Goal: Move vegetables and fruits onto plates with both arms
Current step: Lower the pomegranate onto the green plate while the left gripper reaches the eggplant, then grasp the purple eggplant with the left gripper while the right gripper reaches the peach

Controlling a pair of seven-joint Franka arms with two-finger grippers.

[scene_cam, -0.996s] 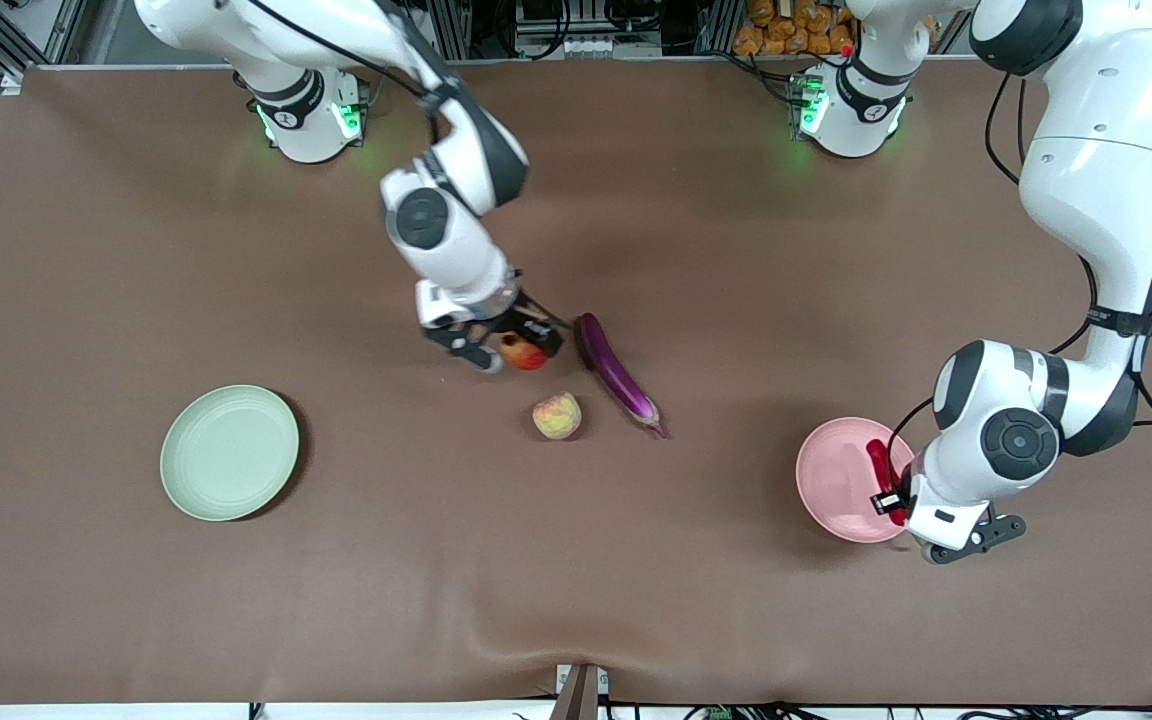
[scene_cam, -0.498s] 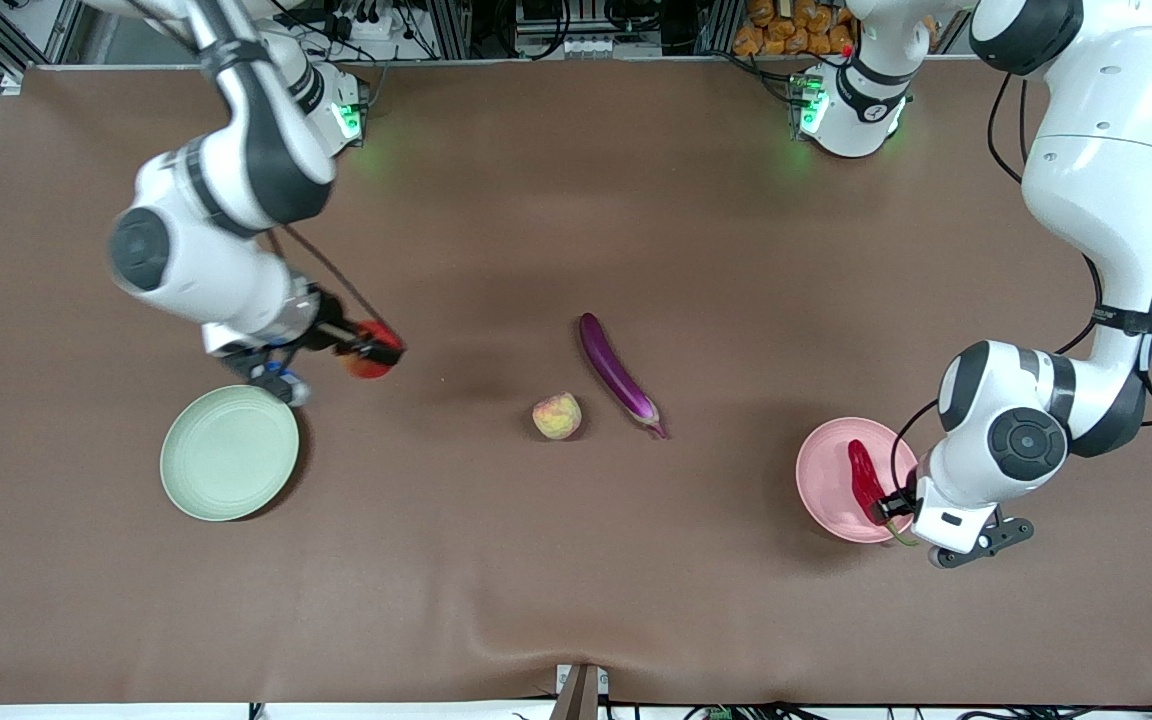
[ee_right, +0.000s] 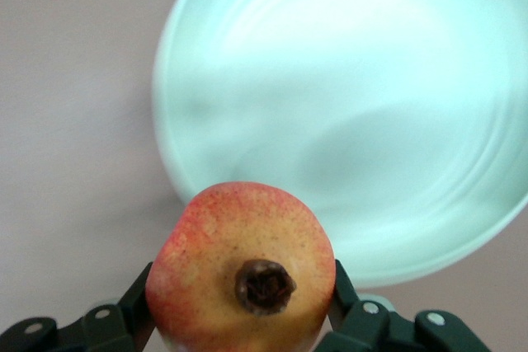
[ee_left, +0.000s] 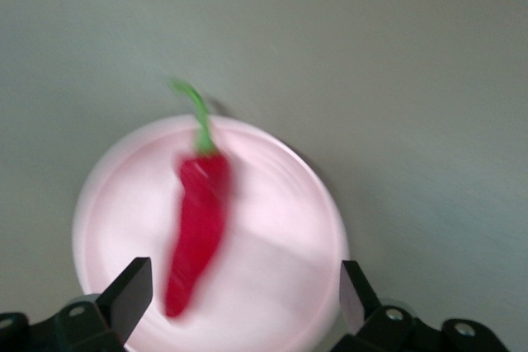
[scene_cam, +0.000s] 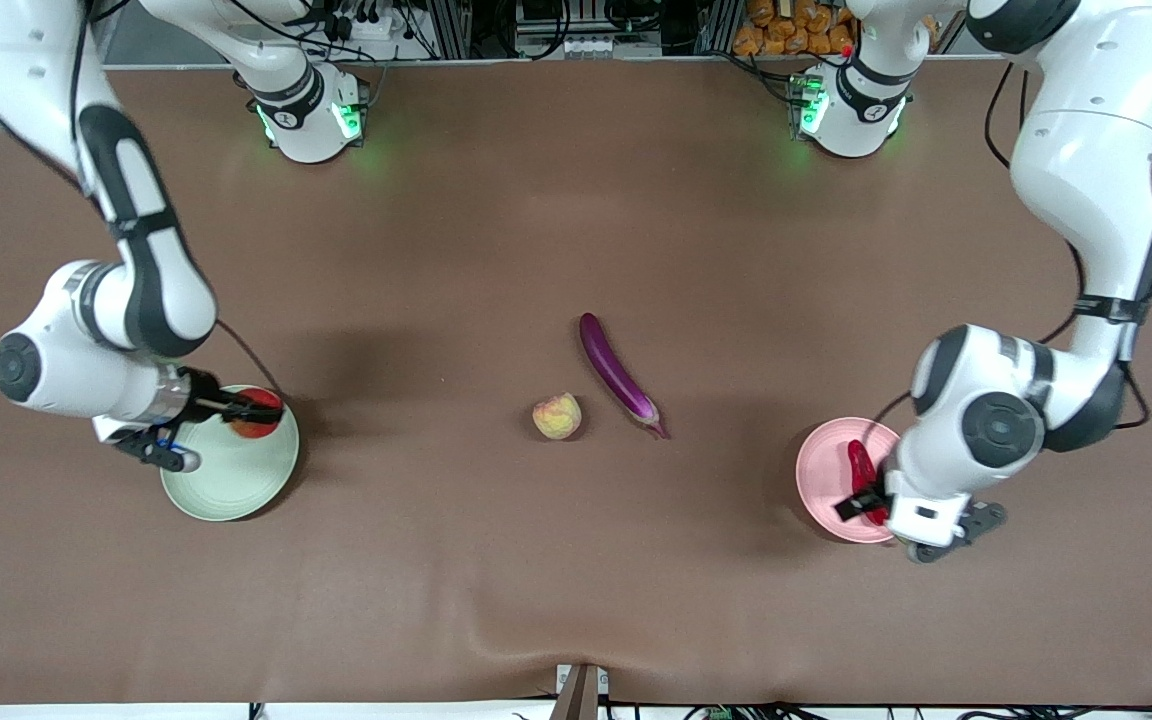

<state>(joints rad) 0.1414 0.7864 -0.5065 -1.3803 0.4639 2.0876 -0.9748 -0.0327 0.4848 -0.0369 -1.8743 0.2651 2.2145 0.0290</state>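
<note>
Brown cloth covers the table [scene_cam: 576, 200] out to its edges, and the widest bare stretches in the front view are the upper centre between the two arm bases and the whole lower band along the bottom edge. At centre frame the purple eggplant [scene_cam: 617, 375] lies slanted, with the peach-like fruit [scene_cam: 557, 416] just beside its lower end but apart from it; nothing else lies between the two plates. At lower left of the front view the right gripper [scene_cam: 236, 411] is over the upper rim of the pale green plate [scene_cam: 226, 480], its fingers clamped on the round red fruit [scene_cam: 256, 413]; the right wrist view shows the fruit [ee_right: 247, 265] pinched from both sides, dark crown toward the camera, above the plate [ee_right: 355, 121]. At lower right the left gripper [scene_cam: 861, 500] is over the pale pink plate [scene_cam: 821, 465] with its fingers spread wide and nothing between them, and the red chili pepper [ee_left: 198, 228] lies on that plate [ee_left: 272, 286], green stem pointing to the rim. A second ago the right gripper held the fruit beside the eggplant at centre; it has since swung across to the green plate. The left gripper, then closed on the chili, has let it go.
</note>
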